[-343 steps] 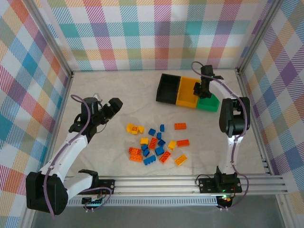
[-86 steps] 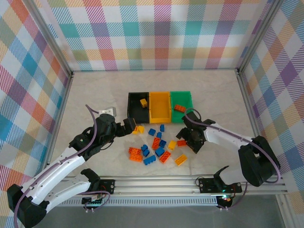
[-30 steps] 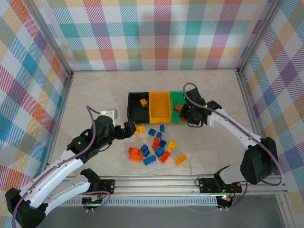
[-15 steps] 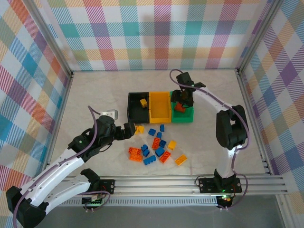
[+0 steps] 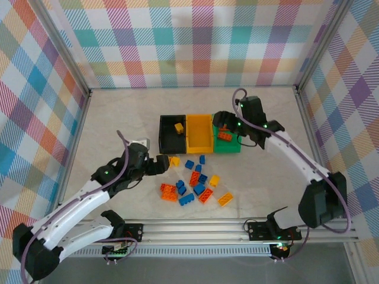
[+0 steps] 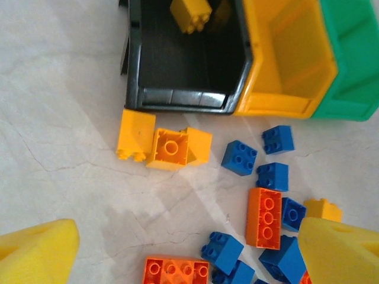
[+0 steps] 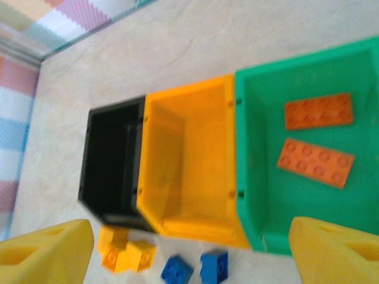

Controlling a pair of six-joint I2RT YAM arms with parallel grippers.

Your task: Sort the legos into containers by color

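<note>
Right wrist view has the right gripper (image 7: pixel 189 251) spread wide and holding nothing, over the green bin (image 7: pixel 251 177), where two orange-red legos (image 7: pixel 318 110) lie flat. Joined beside it are the yellow-orange bin (image 7: pixel 183 171) and the black bin (image 7: pixel 109 171). Left gripper (image 6: pixel 189 248) is likewise wide open and empty above the loose legos (image 6: pixel 263 216) on the table (image 6: pixel 59 118); one yellow brick (image 6: pixel 190 13) sits inside the black bin
</note>
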